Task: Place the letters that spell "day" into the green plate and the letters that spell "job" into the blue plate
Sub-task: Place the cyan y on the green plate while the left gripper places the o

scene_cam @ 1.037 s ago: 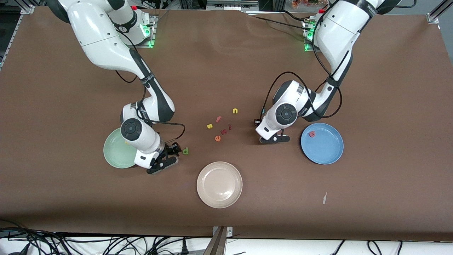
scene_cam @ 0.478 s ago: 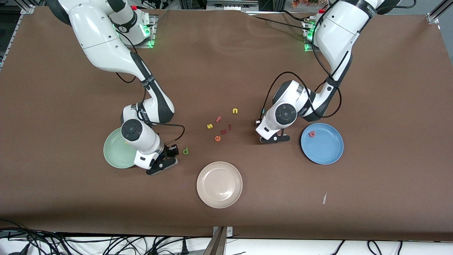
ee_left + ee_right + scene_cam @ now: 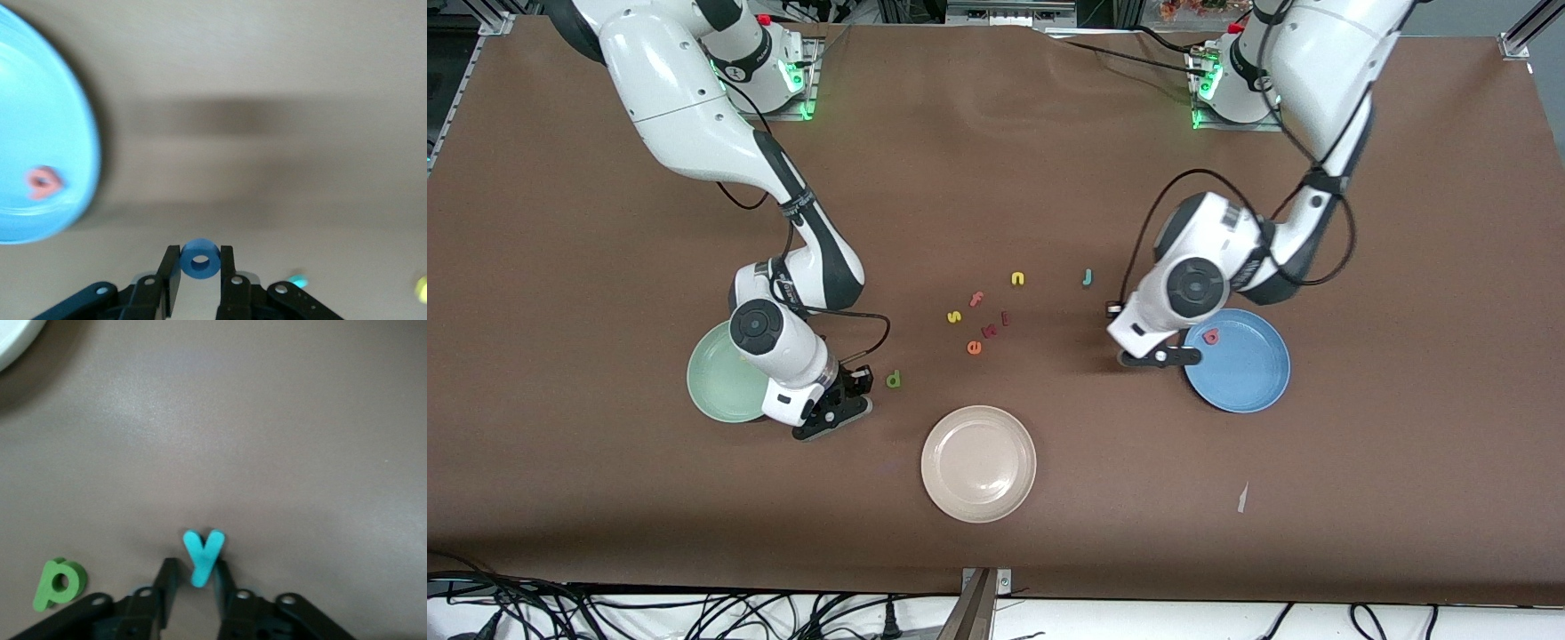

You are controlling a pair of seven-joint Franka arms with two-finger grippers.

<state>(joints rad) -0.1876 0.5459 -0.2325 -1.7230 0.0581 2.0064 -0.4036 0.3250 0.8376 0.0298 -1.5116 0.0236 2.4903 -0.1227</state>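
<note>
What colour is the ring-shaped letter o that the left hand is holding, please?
The letter o is blue, gripped in the left hand; the left wrist view shows it best.

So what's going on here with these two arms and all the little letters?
Two arms are sorting foam letters onto plates. The left gripper holds the blue o, lifted beside the blue plate, where the red-pink b already lies. The right gripper is closing on the teal y at the table beside the green plate. The green d and teal j lie loose.
</note>
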